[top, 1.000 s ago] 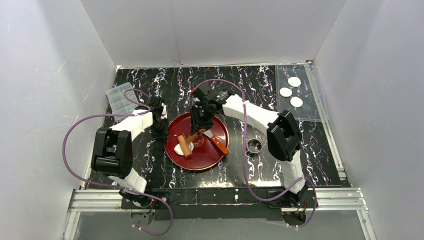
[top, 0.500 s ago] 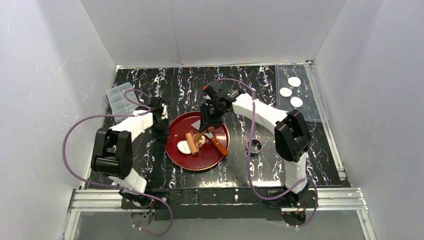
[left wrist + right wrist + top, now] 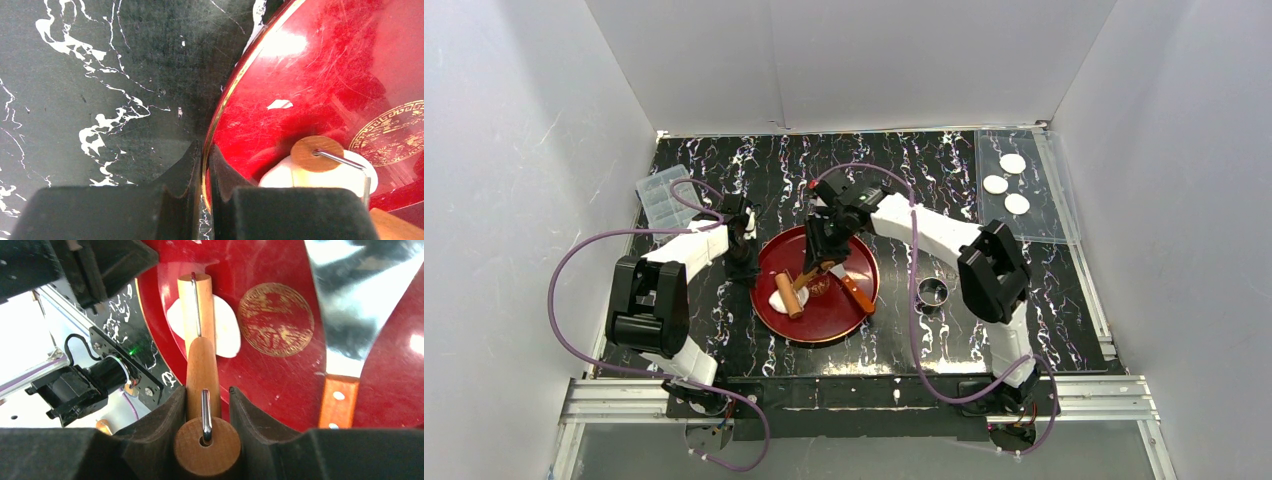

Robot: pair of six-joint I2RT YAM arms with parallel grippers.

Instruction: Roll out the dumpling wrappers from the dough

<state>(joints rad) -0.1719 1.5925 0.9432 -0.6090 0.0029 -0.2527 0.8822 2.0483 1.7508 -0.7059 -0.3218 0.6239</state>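
White walls box in a black, white-veined surface, and both arms reach out over its middle. The biggest thing on it is a red plate with a gold emblem at its centre. My left gripper is pinched onto the plate's left rim, one finger inside the gold edge and one outside.

At the far right corner lies a clear sheet, and at the far left a clear plastic box. My right gripper is clamped on the wooden handle of a small rolling pin, with the roller lying across the dough. That dough is a flattened white oval on the left part of the plate.

An orange-handled blade rests on the plate's right part. A small metal ring stands on the surface just right of the plate. Three dumpling wrappers sit on the clear sheet, apart from one another and well away from the plate.
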